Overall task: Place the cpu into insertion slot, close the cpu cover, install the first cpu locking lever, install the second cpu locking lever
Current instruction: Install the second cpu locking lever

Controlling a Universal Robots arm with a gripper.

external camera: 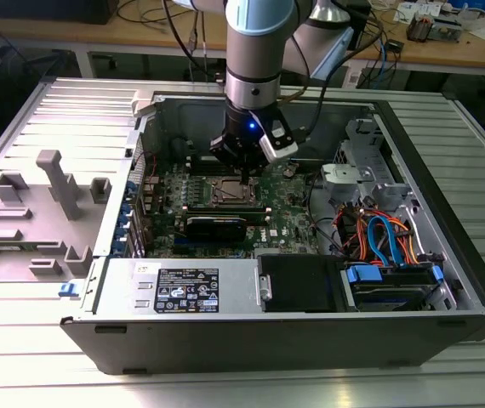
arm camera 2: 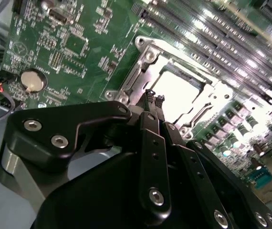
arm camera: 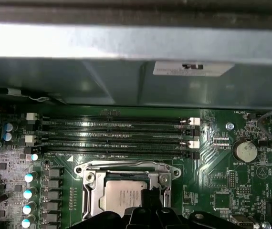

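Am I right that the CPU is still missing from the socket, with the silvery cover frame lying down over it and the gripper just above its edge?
Not quite: the cpu already sits in the insertion slot, its silver top showing through the cpu cover window in the first wrist view. The cover is down and the gripper hangs at its edge, as you said.

The silver cpu (arm camera: pixel 121 199) lies flat in the insertion slot (arm camera: pixel 92 191), cpu cover (arm camera 2: pixel 148 59) apparently closed.

Cpu (arm camera: pixel 125 198) dull silver metal; cpu cover (arm camera: pixel 92 191) shiny metal; claw (arm camera 2: pixel 154 99) matt black.
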